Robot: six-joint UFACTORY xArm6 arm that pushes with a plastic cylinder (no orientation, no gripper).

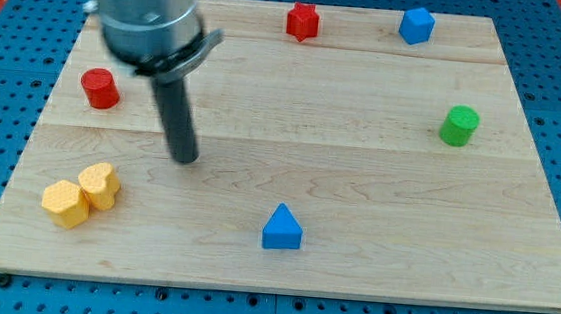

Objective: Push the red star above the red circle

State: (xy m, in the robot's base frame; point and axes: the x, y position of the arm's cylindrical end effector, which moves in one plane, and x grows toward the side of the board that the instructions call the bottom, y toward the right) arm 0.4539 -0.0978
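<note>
The red star (302, 21) sits near the view's top edge of the wooden board, a little right of the middle. The red circle (99, 89) is a short cylinder at the view's left side. My tip (185, 157) is on the board to the right of and slightly below the red circle, apart from it, and far to the lower left of the red star. It touches no block.
A blue cube-like block (416, 25) lies at the top right. A green cylinder (459, 125) stands at the right. A blue triangle (281, 228) lies at the bottom middle. Two yellow blocks (64, 202) (100, 184) touch at the bottom left. The wooden board (360, 163) lies on a blue pegboard.
</note>
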